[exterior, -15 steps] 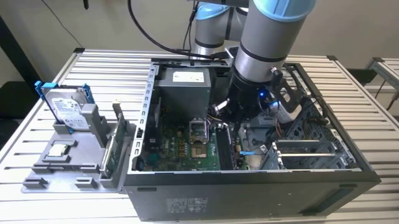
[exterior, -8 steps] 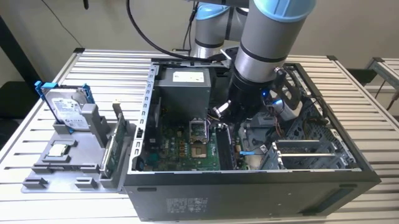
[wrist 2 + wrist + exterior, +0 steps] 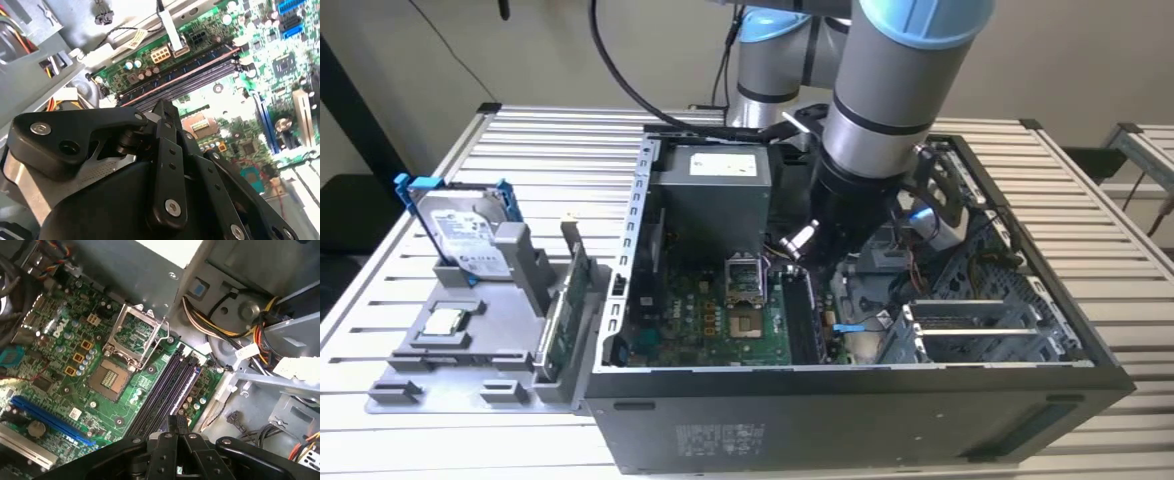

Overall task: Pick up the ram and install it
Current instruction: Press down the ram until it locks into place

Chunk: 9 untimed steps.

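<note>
Seen with gripper [image 3: 175, 422] closed above the ram [image 3: 186, 382] in its slot. Likely light, stiff, fragile; best pinched by edges, off chips.

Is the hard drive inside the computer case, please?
No, the hard drive stands in the grey holder outside the case, at the exterior view's left.

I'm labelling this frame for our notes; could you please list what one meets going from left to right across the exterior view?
Hard drive in its blue frame → green circuit card standing on the grey holder → open computer case's left wall → motherboard → memory slots → arm reaching into the case → empty drive cage.
</note>
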Motion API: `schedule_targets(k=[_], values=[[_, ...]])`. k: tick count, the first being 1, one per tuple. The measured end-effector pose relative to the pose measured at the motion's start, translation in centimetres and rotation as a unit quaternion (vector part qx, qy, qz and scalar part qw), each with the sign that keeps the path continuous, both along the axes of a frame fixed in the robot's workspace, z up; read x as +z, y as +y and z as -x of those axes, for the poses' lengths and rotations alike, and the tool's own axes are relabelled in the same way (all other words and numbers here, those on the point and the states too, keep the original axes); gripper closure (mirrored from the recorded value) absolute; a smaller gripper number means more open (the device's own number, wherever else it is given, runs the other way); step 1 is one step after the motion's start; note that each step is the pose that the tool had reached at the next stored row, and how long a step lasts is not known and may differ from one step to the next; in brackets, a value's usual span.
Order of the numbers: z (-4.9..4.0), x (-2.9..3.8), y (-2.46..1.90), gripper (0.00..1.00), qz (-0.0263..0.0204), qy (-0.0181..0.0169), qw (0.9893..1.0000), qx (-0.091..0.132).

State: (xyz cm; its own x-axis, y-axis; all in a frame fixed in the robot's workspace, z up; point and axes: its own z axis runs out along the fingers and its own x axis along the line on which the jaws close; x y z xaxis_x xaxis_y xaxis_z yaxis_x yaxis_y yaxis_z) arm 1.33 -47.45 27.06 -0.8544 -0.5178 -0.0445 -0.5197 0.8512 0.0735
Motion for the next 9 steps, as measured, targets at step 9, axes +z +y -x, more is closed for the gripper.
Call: schedule_targets(k=[9], values=[[0.0,-0.34,0.0,0.89,0.0001,-0.0186,0.9973,0.072]])
